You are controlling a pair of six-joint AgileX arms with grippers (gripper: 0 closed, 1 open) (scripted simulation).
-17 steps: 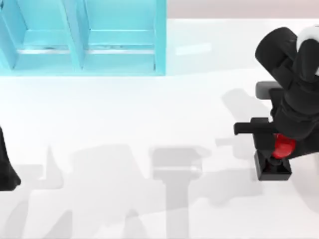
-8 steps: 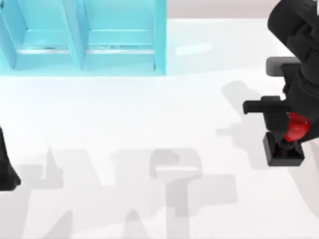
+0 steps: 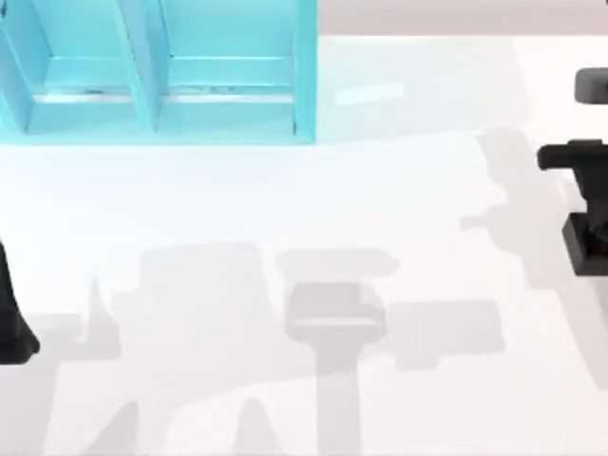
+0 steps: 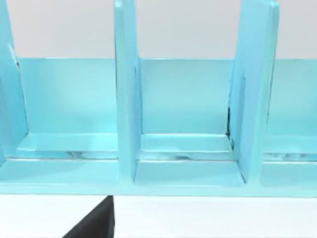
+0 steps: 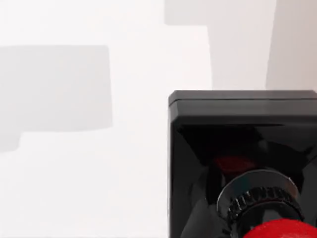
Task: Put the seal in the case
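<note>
Finding one: the seal is not in the case. In the right wrist view we see its black square base close under the camera, with the red knob at the near end, over the white table. In the top view a black block at the right edge, cut off by that edge, looks to be this base. It is well apart from the case.

Finding two: the right claw sits at the right edge of the top view, directly by the seal. It is pinching the seal. The seal is held above the table.

Finding three: the case stands at the far left of the table, its upright dividers forming compartments that face the table.

Finding four: the left arm is parked at the left edge. We cannot tell the state of its claw.
</note>
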